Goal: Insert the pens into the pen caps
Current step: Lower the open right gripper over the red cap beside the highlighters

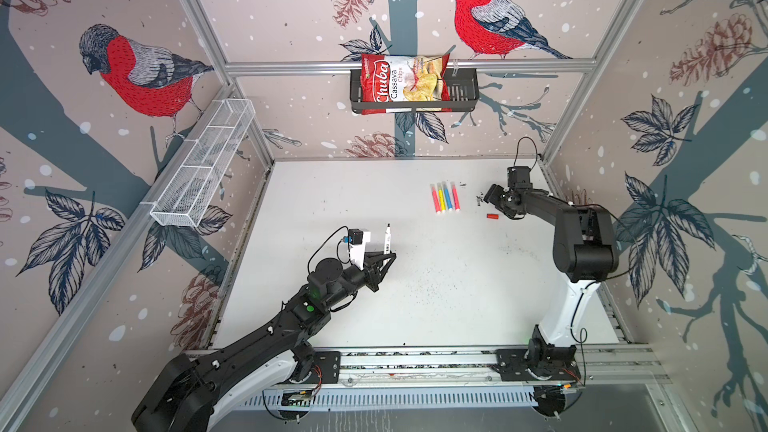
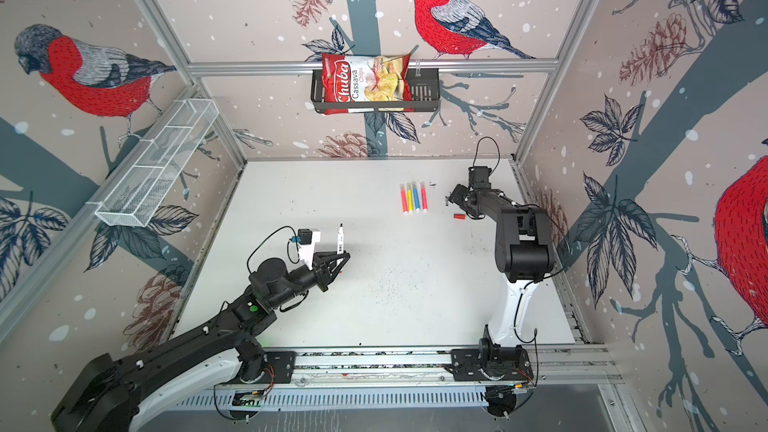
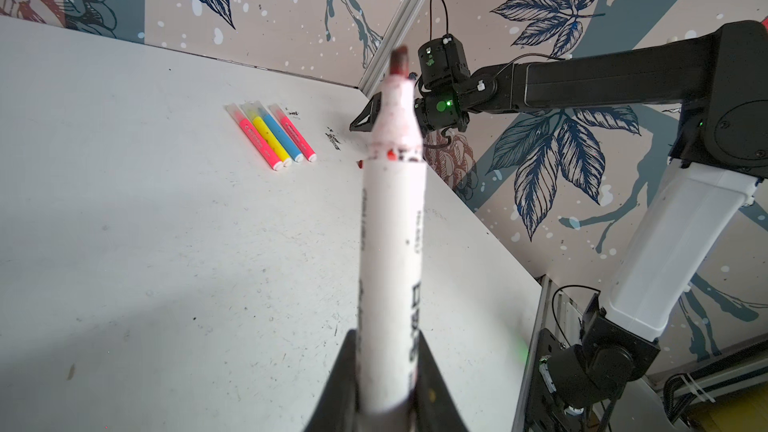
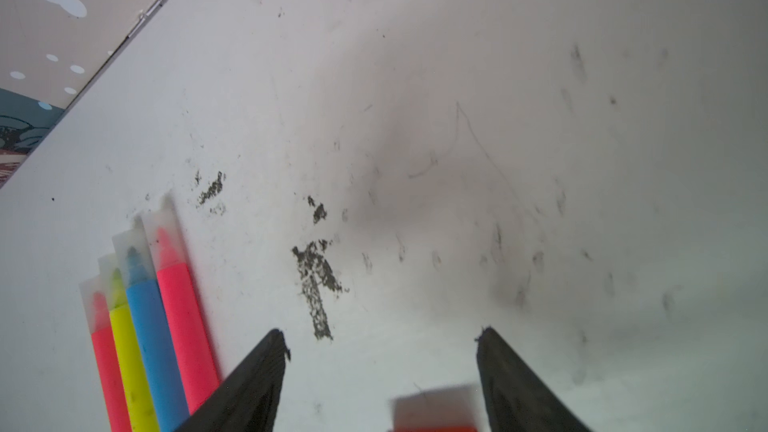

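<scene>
My left gripper (image 1: 388, 255) (image 2: 343, 257) (image 3: 388, 338) is shut on the lower barrel of the thick white pen (image 1: 387, 238) (image 2: 340, 238) (image 3: 392, 243). It holds the pen raised over the mid-left table, red tip (image 3: 400, 62) bare. Four slim pens (image 1: 444, 197) (image 2: 414, 198) (image 3: 272, 137) (image 4: 141, 326), pink, yellow, blue, pink, lie side by side at the back, each wearing a translucent cap (image 4: 133, 247). The red pen cap (image 1: 492, 216) (image 2: 458, 216) (image 4: 434, 413) lies on the table to their right. My right gripper (image 1: 487, 196) (image 2: 455, 195) (image 4: 380, 338) stands open just over it, the cap between the fingers near their base.
Black scuff marks (image 4: 316, 284) stain the white table (image 1: 415, 284) beside the pens. A black wall basket (image 1: 461, 93) at the back holds a chips bag (image 1: 399, 81). A white wire basket (image 1: 203, 160) hangs on the left wall. The arms' rail (image 1: 415, 361) runs along the front edge.
</scene>
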You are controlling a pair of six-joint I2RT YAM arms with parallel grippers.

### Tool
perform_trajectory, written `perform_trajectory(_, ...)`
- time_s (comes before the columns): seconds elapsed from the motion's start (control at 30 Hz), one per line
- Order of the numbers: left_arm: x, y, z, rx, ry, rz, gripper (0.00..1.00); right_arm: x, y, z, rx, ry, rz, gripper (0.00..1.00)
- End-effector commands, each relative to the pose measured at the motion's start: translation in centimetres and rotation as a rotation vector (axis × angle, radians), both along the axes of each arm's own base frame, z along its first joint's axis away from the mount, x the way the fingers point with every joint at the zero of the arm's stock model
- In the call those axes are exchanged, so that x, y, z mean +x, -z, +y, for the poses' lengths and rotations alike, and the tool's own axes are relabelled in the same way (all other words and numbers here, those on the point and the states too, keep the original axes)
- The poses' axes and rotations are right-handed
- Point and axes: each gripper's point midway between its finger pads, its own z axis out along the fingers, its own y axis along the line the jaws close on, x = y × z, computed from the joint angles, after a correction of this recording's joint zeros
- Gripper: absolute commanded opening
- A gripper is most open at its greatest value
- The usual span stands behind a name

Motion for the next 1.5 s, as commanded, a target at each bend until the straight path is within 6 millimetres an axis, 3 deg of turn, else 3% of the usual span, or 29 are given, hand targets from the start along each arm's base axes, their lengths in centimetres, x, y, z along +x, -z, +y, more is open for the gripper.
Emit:
perform_trajectory(0.0, 0.1, -0.3, 0.3, 0.003, -0.013, -0.019, 0.00, -0.4, 0.8, 0.3, -0.038, -0.029, 0.058, 0.73)
perform_trajectory(0.33, 0.1, 0.2, 0.9, 0.006, -0.027, -0.016, 0.00, -3.1, 3.1, 3.5, -0.047, -0.096, 0.105, 0.70)
perform_trajectory(0.5, 0.0, 0.4, 1.0, 0.006, -0.030, -0.013, 0.00, -5.2, 3.2, 2.8, -0.089, -0.067, 0.100, 0.70)
perform_trajectory(0.67, -0.1, 0.5, 1.1, 0.002, -0.031, -0.012, 0.00, -6.3, 3.1, 1.0, -0.119, -0.035, 0.102, 0.70)
perform_trajectory(0.8, -0.1, 0.5, 1.1, -0.001, -0.031, -0.013, 0.00, -7.2, 3.0, 0.8, -0.118, -0.039, 0.103, 0.70)
perform_trajectory(1.17, -0.1, 0.3, 1.2, -0.002, -0.031, -0.015, 0.00, -8.2, 2.6, 4.7, -0.061, -0.146, 0.071, 0.69)
perform_trajectory(1.47, -0.2, 0.4, 1.5, -0.005, -0.042, -0.017, 0.00, -10.7, 2.3, 7.3, -0.036, -0.185, 0.071, 0.69)
